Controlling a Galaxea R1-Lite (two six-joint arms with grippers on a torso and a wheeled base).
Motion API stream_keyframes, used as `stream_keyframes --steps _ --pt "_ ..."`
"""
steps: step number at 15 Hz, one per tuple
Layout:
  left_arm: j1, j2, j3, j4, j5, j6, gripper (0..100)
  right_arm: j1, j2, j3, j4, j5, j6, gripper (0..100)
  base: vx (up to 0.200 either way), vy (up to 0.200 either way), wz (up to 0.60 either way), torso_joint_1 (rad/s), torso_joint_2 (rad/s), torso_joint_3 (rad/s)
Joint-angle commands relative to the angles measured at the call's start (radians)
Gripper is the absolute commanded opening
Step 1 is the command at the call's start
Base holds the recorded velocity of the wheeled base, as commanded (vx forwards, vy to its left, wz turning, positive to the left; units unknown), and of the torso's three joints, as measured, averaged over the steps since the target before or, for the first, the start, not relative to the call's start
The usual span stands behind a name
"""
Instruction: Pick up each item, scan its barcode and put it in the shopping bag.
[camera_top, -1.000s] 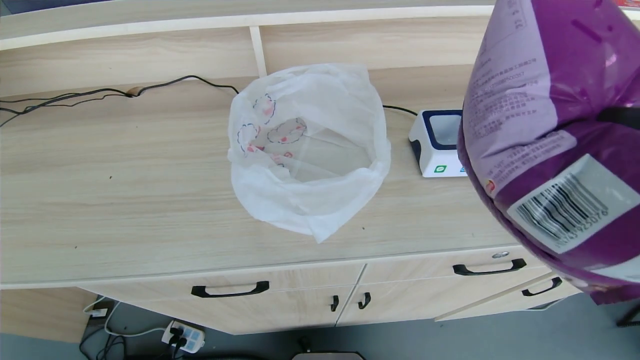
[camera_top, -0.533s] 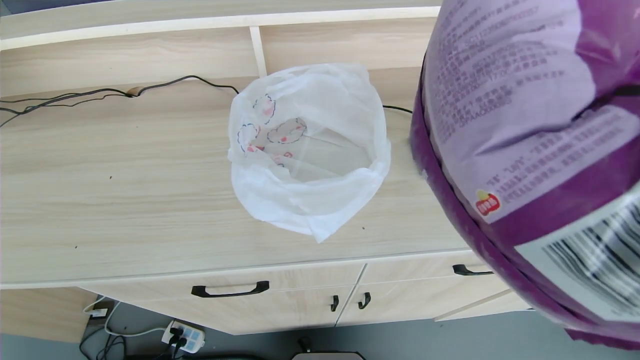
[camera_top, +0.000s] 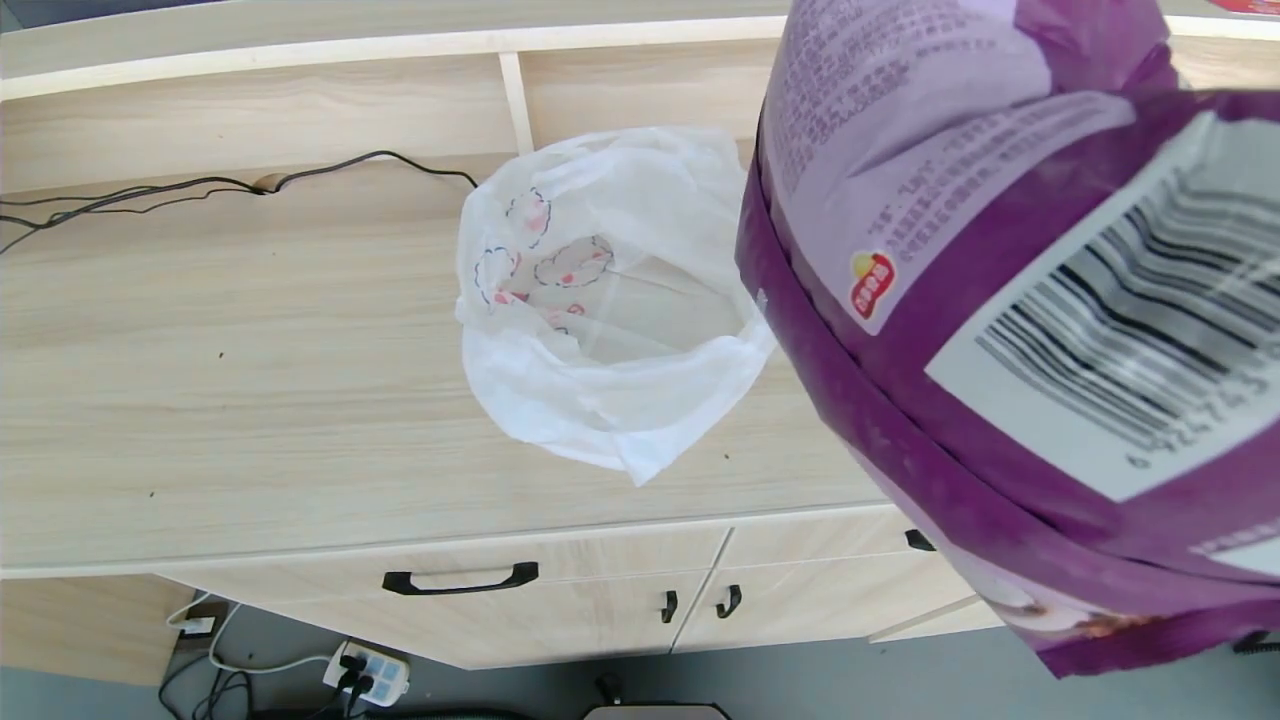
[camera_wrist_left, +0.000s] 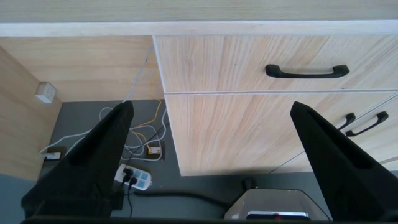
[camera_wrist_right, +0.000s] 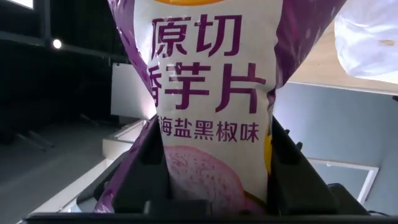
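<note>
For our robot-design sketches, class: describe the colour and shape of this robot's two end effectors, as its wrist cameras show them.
The left end effector has two plain matte black fingers, broad at the base and tapering to wedge-like tips. The right end effector is black too, with flat-sided, angular fingers.

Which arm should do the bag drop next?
Right. The right gripper is shut on the purple packet, held up near the open shopping bag; the left gripper hangs open, empty, by the cabinet drawers.
</note>
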Motion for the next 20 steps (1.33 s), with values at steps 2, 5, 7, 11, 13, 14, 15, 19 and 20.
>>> stream_keyframes --steps 2,5,7,11,13,14,15,19,20 --pt "0.000 0.000 0.000 -0.001 0.000 0.000 100 0.007 0.037 0.031 -0.048 0.000 0.000 0 0.000 0.000 0.00 0.000 0.00 0.000" --pt "0.000 0.000 0.000 -0.001 0.000 0.000 100 0.007 0.037 0.033 -0.066 0.000 -0.002 0 0.000 0.000 0.00 0.000 0.00 0.000" --pt "0.000 0.002 0.000 -0.001 0.000 0.000 100 0.005 0.039 0.022 -0.066 -0.003 -0.008 0 0.000 0.000 0.00 0.000 0.00 0.000" --pt "0.000 0.002 0.000 -0.001 0.000 0.000 100 -0.030 0.022 -0.087 0.044 -0.124 -0.230 0 0.000 0.000 0.00 0.000 0.00 0.000" --pt "0.000 0.002 0.000 -0.001 0.000 0.000 100 -0.058 0.017 -0.113 0.210 -0.211 -0.520 0 0.000 0.000 0.00 0.000 0.00 0.000" --pt "0.000 0.002 0.000 -0.001 0.000 0.000 100 -0.074 0.019 -0.119 0.231 -0.219 -0.580 0 0.000 0.000 0.00 0.000 0.00 0.000" --pt "0.000 0.000 0.000 -0.001 0.000 0.000 100 -0.128 0.025 -0.145 0.293 -0.225 -0.712 0 0.000 0.000 0.00 0.000 0.00 0.000" --pt "0.000 0.002 0.000 -0.001 0.000 -0.002 100 -0.311 0.070 -0.299 0.515 -0.470 -1.036 0 0.000 0.000 0.00 0.000 0.00 0.000" --pt "0.000 0.000 0.000 -0.001 0.000 -0.002 100 -0.326 0.082 -0.325 0.514 -0.506 -1.082 0 0.000 0.000 0.00 0.000 0.00 0.000"
